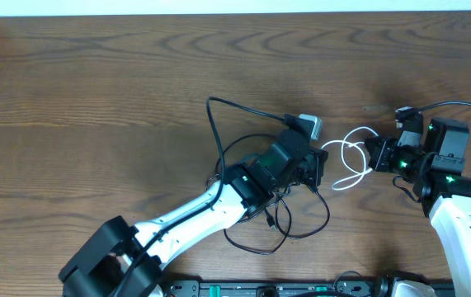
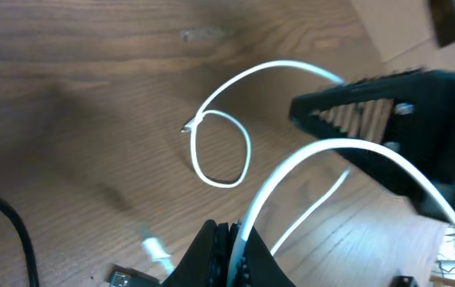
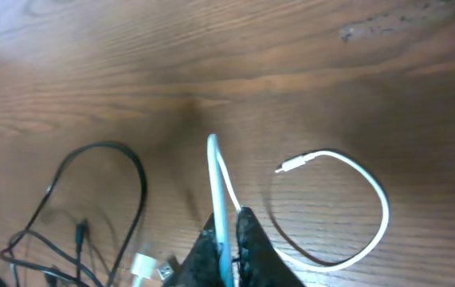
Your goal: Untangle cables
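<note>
Presently both arms meet over a dark brown wooden table (image 1: 95, 99) with bold grain running across it. The surface is uncovered and shows a few small pale marks. A white band (image 1: 219, 7) borders the table's far edge, well beyond the left arm's grey wrist camera (image 1: 308, 125); whether it is wall or floor cannot be told. A black rail with green lights (image 1: 260, 289) lies at the near edge, well short of that camera.

Left gripper (image 1: 317, 171) (image 2: 229, 239): just beside the left wrist camera, on its near side. Its jaws are pressed together and pinch the white cable (image 3: 386, 209) (image 2: 339, 143), which rises from between the fingertips in a wide arc.

Right gripper (image 1: 373, 154) (image 3: 229, 231): near the left gripper, on the side away from the left arm. Its jaws are likewise closed on another stretch of the white cable, and a narrow bend of it stands up between the fingers.

White cable: it spans the gap between the two grippers, close to the left wrist camera. Its slack lies on the wood in open loops, and one small plug end (image 3: 284, 167) rests free on the surface.

Black cables (image 3: 142, 179): a loose, overlapping heap on the left arm's side of the wrist camera, partly under that arm's wrist. One strand curves away from the left arm's wrist camera itself. The order of the crossings cannot be told.
</note>
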`<action>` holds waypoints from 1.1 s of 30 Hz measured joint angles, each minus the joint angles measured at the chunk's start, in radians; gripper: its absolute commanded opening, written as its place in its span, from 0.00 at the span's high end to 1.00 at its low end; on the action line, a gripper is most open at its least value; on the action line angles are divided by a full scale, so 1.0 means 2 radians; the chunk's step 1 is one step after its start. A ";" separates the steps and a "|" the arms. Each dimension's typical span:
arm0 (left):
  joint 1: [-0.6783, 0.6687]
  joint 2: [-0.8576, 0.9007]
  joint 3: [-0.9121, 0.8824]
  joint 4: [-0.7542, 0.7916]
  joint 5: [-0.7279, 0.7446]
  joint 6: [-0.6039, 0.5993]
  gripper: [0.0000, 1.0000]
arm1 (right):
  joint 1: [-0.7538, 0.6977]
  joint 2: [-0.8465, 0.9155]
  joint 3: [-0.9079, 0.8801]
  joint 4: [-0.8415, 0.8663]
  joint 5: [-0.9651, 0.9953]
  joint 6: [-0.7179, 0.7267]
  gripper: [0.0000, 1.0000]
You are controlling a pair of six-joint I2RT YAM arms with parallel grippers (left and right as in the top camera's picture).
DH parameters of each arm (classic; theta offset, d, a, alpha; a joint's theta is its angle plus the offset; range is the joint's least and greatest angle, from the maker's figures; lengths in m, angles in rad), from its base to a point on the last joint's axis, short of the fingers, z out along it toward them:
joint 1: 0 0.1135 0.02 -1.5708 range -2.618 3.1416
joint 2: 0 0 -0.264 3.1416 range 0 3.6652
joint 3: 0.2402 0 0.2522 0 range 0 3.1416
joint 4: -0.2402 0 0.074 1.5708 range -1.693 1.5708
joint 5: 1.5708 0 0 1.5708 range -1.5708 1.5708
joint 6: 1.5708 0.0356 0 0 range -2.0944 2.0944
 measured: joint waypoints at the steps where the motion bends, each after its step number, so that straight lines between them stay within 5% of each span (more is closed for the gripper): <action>1: 0.000 0.006 0.000 0.002 -0.002 0.000 0.79 | 0.000 0.000 0.000 0.000 0.004 0.001 0.82; 4: 0.000 0.021 0.000 0.006 -0.004 0.001 0.56 | 0.000 0.000 0.000 0.000 0.008 0.002 0.68; 5: 0.000 0.024 0.000 0.006 -0.006 0.003 0.40 | 0.000 0.000 0.000 0.000 0.010 0.003 0.59; 7: 0.000 0.029 0.000 0.006 -0.006 0.010 0.31 | 0.000 0.000 0.000 0.000 0.014 0.004 0.51; 10: 0.000 0.029 0.000 0.006 -0.007 0.020 0.28 | 0.000 0.000 0.000 -0.001 0.017 0.006 0.44; 17: 0.008 0.029 0.000 0.004 -0.006 0.028 0.26 | 0.000 0.000 0.000 -0.013 0.019 0.005 0.10; 33: 0.087 -0.074 0.005 -0.286 -0.007 0.038 0.09 | 0.000 0.000 -0.002 -0.031 0.019 -0.030 0.02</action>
